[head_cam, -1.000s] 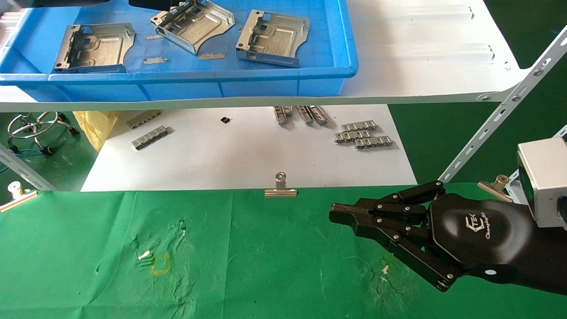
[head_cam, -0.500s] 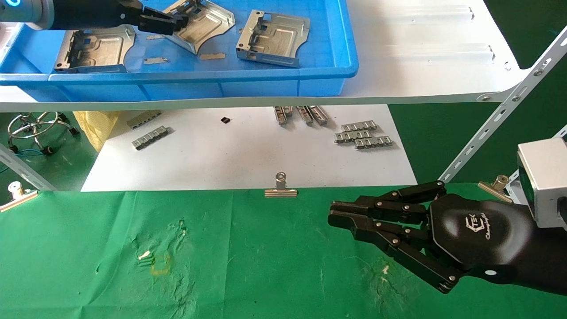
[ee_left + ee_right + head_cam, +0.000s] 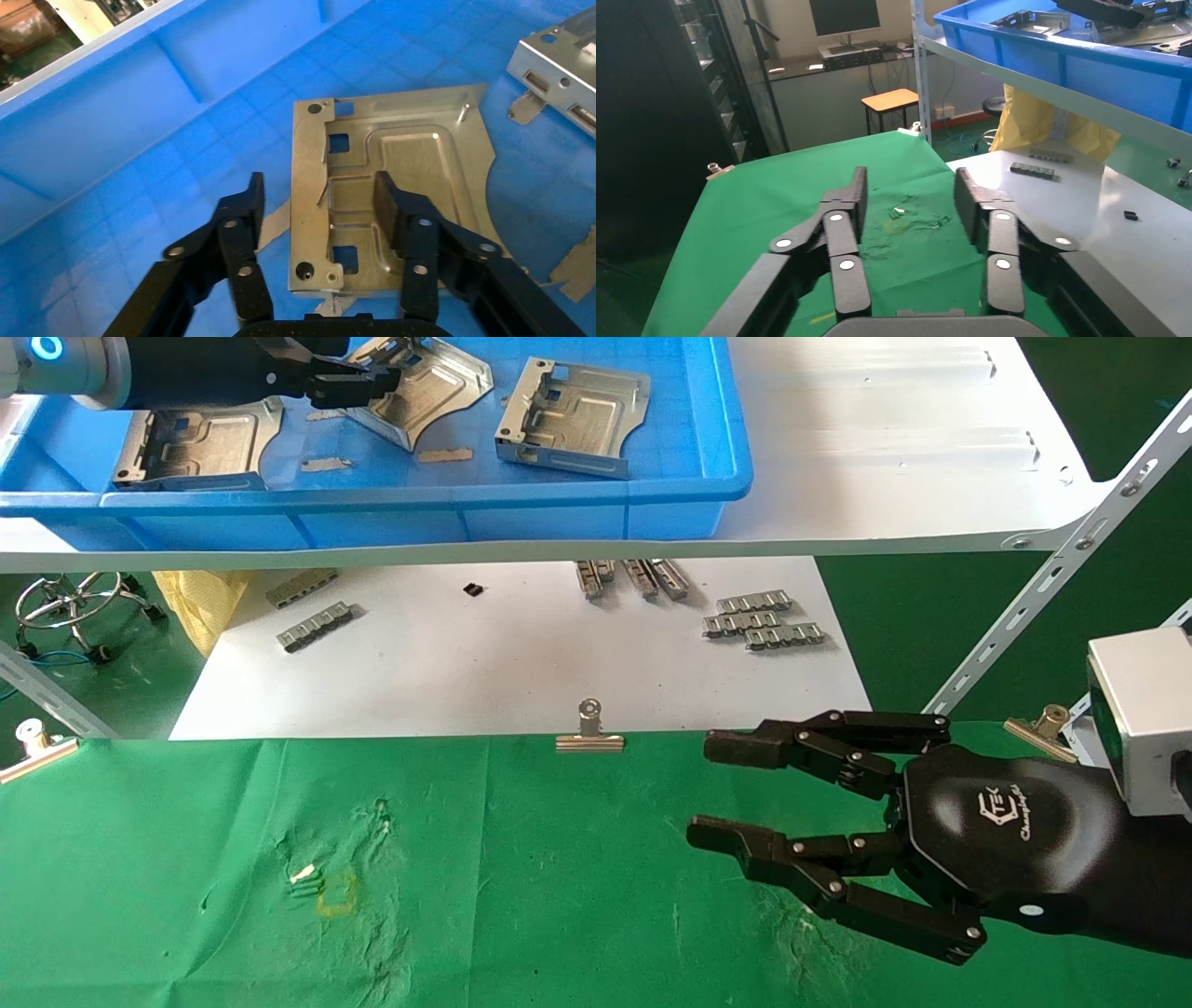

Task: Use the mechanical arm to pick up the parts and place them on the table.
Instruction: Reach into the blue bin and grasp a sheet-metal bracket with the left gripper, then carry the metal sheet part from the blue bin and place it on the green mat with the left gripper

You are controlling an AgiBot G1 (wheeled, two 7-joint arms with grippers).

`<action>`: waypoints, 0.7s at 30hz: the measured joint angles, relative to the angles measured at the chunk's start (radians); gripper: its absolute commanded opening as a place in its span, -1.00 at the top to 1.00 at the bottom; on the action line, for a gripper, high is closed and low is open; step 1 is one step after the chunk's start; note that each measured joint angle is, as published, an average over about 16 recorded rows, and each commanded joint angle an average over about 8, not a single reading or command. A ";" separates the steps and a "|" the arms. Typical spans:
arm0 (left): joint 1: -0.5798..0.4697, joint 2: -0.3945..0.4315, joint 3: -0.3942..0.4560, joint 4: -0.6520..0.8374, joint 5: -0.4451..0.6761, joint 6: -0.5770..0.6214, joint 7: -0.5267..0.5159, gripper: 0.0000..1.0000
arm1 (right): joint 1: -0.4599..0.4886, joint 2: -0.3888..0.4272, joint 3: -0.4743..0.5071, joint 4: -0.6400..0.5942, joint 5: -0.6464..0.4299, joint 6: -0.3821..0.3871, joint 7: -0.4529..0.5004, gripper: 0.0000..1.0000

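- The table [image 3: 521, 859], covered in wrinkled green cloth, is spread across the foreground, with a silver binder clip [image 3: 589, 732] fixed at its far edge.
- A white shelf board [image 3: 885, 449] is seen above and behind it, carrying a blue bin [image 3: 717, 439].
- The right gripper [image 3: 722, 789] is held high over the right part of the table; its black fingers are spread apart and nothing is held between them.
- The left gripper [image 3: 318, 200] is reached into the bin from the robot's left, over the middle bracket; its fingers are parted, and whether the metal is touched cannot be told.
- Three parts are lying in the bin: the left bracket [image 3: 200, 444], partly covered by the left arm, the middle bracket [image 3: 428, 388] and the right bracket [image 3: 573, 419].
- Below the shelf a white sheet [image 3: 521, 654] is laid, with small ridged metal strips [image 3: 764, 621] grouped near its right side.
- In the left wrist view the middle bracket is shown flat on the bin floor, framed by the two fingers.
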 measured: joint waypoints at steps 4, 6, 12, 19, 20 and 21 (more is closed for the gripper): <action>0.004 0.002 0.000 0.003 0.001 -0.002 -0.002 1.00 | 0.000 0.000 0.000 0.000 0.000 0.000 0.000 -1.00; 0.006 0.002 0.000 0.004 0.000 -0.004 -0.003 1.00 | 0.000 0.000 0.000 0.000 0.000 0.000 0.000 -1.00; 0.009 -0.004 -0.007 -0.003 -0.011 -0.007 0.004 1.00 | 0.000 0.000 0.000 0.000 0.000 0.000 0.000 -1.00; 0.003 -0.029 -0.034 -0.027 -0.050 0.035 0.042 1.00 | 0.000 0.000 0.000 0.000 0.000 0.000 0.000 -1.00; 0.002 -0.035 -0.039 -0.031 -0.057 0.048 0.050 1.00 | 0.000 0.000 0.000 0.000 0.000 0.000 0.000 -1.00; 0.001 -0.041 -0.045 -0.036 -0.065 0.063 0.059 1.00 | 0.000 0.000 0.000 0.000 0.000 0.000 0.000 -1.00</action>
